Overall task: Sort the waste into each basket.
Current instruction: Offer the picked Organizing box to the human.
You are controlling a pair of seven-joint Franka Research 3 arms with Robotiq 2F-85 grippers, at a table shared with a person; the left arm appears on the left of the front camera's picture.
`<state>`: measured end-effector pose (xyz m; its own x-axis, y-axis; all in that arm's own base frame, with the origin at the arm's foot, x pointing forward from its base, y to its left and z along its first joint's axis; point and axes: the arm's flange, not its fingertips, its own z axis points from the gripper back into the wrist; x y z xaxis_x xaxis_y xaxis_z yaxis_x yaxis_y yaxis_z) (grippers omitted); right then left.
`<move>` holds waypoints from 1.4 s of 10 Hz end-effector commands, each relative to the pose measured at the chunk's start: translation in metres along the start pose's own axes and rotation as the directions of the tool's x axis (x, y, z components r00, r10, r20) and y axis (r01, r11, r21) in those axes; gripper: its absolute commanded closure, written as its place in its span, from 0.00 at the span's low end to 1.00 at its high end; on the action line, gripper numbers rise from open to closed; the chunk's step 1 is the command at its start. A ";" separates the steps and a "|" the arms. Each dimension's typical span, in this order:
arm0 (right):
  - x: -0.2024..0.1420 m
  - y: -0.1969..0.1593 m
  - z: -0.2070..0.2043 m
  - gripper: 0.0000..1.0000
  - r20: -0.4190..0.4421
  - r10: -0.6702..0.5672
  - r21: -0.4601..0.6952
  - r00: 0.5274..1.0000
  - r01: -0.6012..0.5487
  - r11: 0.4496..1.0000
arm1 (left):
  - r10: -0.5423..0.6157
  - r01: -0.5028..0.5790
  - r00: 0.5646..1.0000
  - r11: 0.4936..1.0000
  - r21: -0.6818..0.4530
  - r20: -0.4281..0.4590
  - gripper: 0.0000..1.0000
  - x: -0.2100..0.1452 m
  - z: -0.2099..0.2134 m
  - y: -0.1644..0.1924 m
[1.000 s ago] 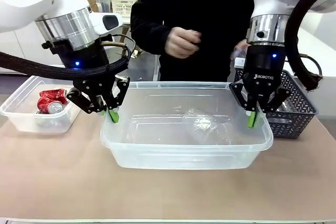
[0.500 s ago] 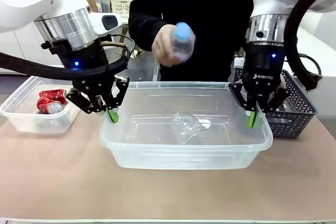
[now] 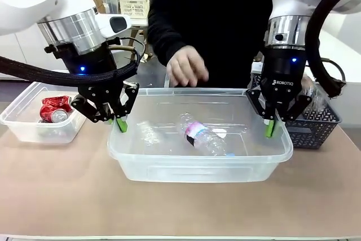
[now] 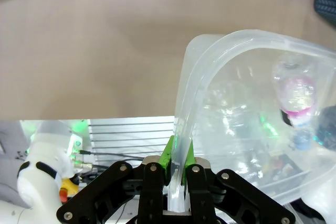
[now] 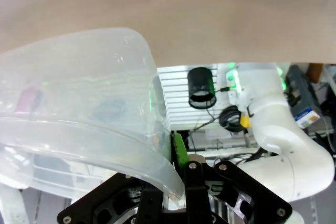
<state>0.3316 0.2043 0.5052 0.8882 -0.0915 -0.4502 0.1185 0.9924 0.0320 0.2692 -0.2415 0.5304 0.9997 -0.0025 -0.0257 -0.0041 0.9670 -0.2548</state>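
A large clear basket (image 3: 197,170) stands mid-table, held at both short ends. My left gripper (image 3: 119,123) is shut on its left rim, my right gripper (image 3: 272,129) on its right rim. Inside lie a clear bottle (image 3: 200,135) with a pink label and blue cap, and a crumpled clear bottle (image 3: 148,134). A smaller clear basket (image 3: 22,131) at far left holds red cans (image 3: 55,109). In the left wrist view my gripper (image 4: 177,153) pinches the rim (image 4: 220,45), with the bottle (image 4: 296,95) beyond. In the right wrist view my gripper (image 5: 170,166) clamps the rim (image 5: 79,124).
A person's hand (image 3: 188,67) hovers above the large basket's far edge. A dark grey slotted basket (image 3: 318,122) stands at the right, behind my right gripper. Bare brown table (image 3: 180,207) lies in front of the baskets.
The person's hand let the blue-capped bottle fall into the large basket and is now empty. The crumpled bottle slid left inside it. Both grippers kept their hold.
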 end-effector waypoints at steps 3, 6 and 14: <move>0.001 -0.011 -0.004 1.00 -0.006 0.006 -0.011 1.000 -0.006 1.000 | 0.033 -0.033 0.999 0.999 -0.016 0.005 1.00 0.001 0.006 0.006; 0.001 -0.011 -0.004 1.00 -0.006 0.006 -0.011 1.000 -0.006 1.000 | 0.033 -0.033 0.999 0.999 -0.016 0.005 1.00 0.001 0.006 0.006; 0.001 -0.011 -0.004 1.00 -0.006 0.006 -0.011 1.000 -0.006 1.000 | 0.033 -0.033 0.999 0.999 -0.016 0.005 1.00 0.001 0.006 0.006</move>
<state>0.3315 0.2044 0.5049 0.8879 -0.0914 -0.4508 0.1183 0.9925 0.0318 0.2692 -0.2414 0.5299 0.9996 -0.0022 -0.0270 -0.0047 0.9670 -0.2546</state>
